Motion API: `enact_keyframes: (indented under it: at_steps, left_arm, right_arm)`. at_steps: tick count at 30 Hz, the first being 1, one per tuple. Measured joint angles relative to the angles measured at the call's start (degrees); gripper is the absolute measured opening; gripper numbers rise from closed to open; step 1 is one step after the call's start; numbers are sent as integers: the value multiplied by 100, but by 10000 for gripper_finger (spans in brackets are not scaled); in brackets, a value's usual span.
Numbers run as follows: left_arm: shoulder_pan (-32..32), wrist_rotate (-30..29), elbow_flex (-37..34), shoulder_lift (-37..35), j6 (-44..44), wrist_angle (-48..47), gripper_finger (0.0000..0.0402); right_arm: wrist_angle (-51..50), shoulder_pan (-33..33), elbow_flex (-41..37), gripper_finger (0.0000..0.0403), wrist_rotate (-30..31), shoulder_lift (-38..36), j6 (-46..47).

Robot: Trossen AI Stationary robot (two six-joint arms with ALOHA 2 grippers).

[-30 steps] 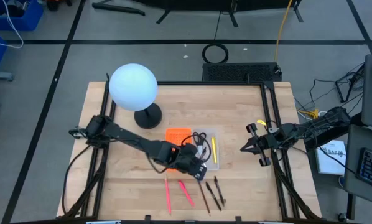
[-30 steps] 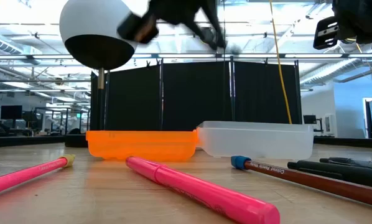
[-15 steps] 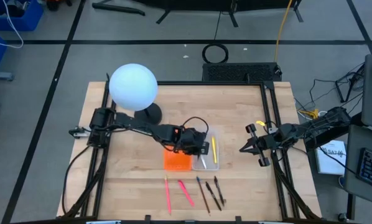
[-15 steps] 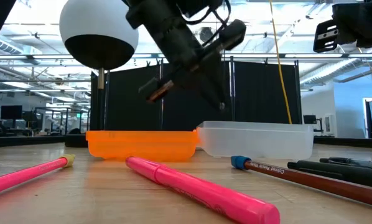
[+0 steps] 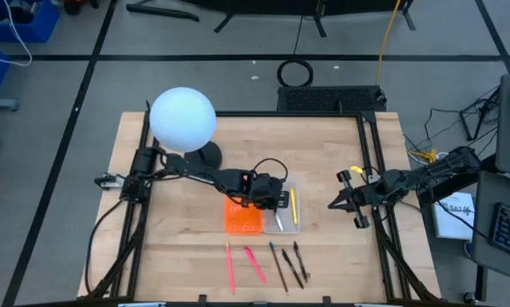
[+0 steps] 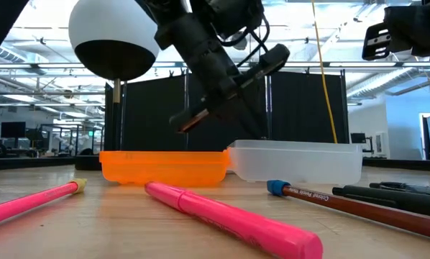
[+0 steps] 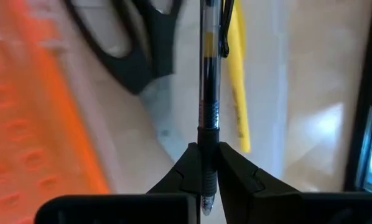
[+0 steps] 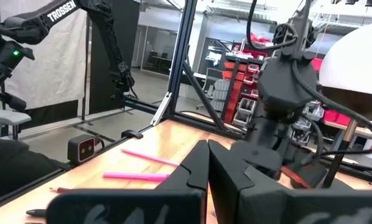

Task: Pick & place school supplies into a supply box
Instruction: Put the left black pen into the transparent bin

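My left gripper (image 5: 277,203) hovers over the supply box, shut on a clear pen with dark ink (image 7: 208,93). The box is a clear tray (image 5: 294,227) joined to an orange gridded panel (image 5: 242,220). Black-handled scissors (image 7: 133,59) and a yellow pencil (image 7: 237,99) lie inside the tray. Two pink pens (image 5: 230,266) (image 5: 255,264) and one red-brown pencil and two black pens lie flat on the table near its near edge. My right gripper (image 5: 333,205) waits shut by the table's right edge. My left gripper pinches the clear pen between its two fingers (image 7: 187,167) at the grip section close to one end (image 7: 208,140). The pen runs straight out ahead of the fingers, along the tray's length. In the low view it sits above the tray's rim, clear of the table.
A white globe lamp (image 5: 183,119) stands on its dark base toward the far left corner. Black frame rails run along the table's left and right sides. Bare wood lies between the box and the right rail, and left of the orange panel.
My left gripper, with the pen in its fingers, has moved from the near side of the box toward the far edge. It now hangs over the clear tray. In the last half second it has only shifted slightly toward the right. The right arm has stayed still.
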Motion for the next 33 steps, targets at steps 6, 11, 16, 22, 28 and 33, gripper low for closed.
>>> enact_keyframes:
  at_steps: [6,11,16,22,28,33]
  left_arm:
    - [0,-79,0,15,168,-60,33]
    - [0,-61,1,55,194,-38,33]
    - [0,262,3,231,173,67,33]
    - [-15,333,2,381,102,239,60]
    - [-13,480,0,373,377,645,96]
    - [-15,762,0,373,496,841,118]
  right_arm:
    - [21,0,0,0,0,7,-9]
    - [43,1,0,0,0,7,-3]
    - [41,-1,0,0,0,8,1]
    - [73,2,0,0,2,17,3]
    - [86,-1,0,0,0,40,4]
    - [89,0,5,0,0,42,39]
